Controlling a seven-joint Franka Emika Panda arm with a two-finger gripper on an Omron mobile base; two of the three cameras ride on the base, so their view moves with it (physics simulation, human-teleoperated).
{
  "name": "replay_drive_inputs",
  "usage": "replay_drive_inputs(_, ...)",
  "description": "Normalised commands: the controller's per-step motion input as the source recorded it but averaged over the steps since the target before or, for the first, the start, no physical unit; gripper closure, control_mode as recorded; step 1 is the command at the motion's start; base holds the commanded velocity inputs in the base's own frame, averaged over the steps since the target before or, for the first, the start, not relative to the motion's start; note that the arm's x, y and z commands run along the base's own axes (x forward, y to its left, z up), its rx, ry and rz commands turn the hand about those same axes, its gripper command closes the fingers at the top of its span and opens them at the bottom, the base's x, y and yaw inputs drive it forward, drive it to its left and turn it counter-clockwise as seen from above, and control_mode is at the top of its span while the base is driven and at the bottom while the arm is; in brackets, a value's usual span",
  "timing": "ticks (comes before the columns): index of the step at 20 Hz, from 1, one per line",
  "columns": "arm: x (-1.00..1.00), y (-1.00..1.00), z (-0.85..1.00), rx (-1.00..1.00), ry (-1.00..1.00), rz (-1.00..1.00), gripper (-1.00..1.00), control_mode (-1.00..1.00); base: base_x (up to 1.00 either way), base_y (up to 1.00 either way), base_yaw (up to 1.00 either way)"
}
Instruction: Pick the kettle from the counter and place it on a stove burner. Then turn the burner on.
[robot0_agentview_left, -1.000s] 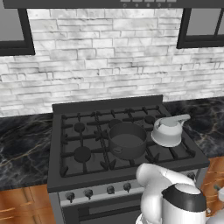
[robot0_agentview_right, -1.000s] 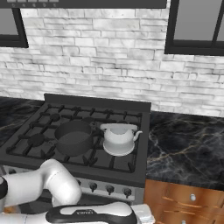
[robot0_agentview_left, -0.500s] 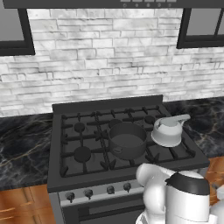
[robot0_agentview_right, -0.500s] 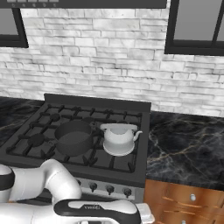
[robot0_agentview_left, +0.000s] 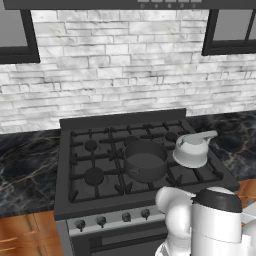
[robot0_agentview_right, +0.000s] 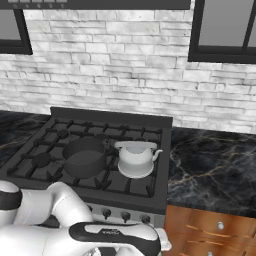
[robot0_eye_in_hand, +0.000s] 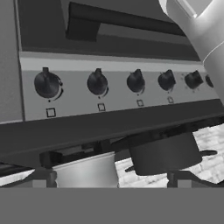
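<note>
Kettle location: kettle (robot0_agentview_left: 191, 150) off the counter (robot0_agentview_right: 212, 167), seated on the stove grate right of centre in the left base view, just beside the dark pot (robot0_agentview_left: 145, 161); burner under it hidden.
End effector: gripper (robot0_eye_in_hand: 110, 180) facing the stove's front panel, jaws spread wide, nothing between them.
Step in hand (judged): placing done; burner yet to be turned on.
Risk 1: wrong knob chosen. Cause: six near-identical knobs (robot0_eye_in_hand: 97, 82) in a row, and a rolled hand view that puts the kettle at lower left, opposite to its side in the base views.
Risk 2: fingers slipping off the knob, or closing beside it. Cause: small round knob, jaws wide, approach not yet centred on any one knob.
Risk 3: arm nudging the panel or oven handle. Cause: low, cramped working pose.
Hand view alone: knob pointers and the small marks beneath them.
Base views alone: burner layout, kettle handle pointing to the upper right in the left base view, pot to the left of the kettle, the counter.
</note>
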Motion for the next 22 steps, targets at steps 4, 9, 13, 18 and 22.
replay_drive_inputs(4, 0.12, 0.00, 0.00, 0.00, 0.00, -0.02, -1.00, -1.00, 0.00, 0.00, 0.00)
replay_drive_inputs(9, 0.01, 0.04, -0.18, -0.03, -0.01, 0.00, -1.00, -1.00, 0.00, 0.00, 0.00)
replay_drive_inputs(13, 0.00, 0.21, -0.37, -0.11, -0.09, 0.00, -1.00, -1.00, 0.00, 0.00, 0.00)
replay_drive_inputs(18, 0.02, 0.10, -0.11, -0.05, -0.13, -0.01, -1.00, -1.00, 0.00, 0.00, 0.00)
replay_drive_inputs(22, 0.07, 0.00, 0.00, 0.00, -0.07, -0.02, -1.00, -1.00, 0.00, 0.00, 0.00)
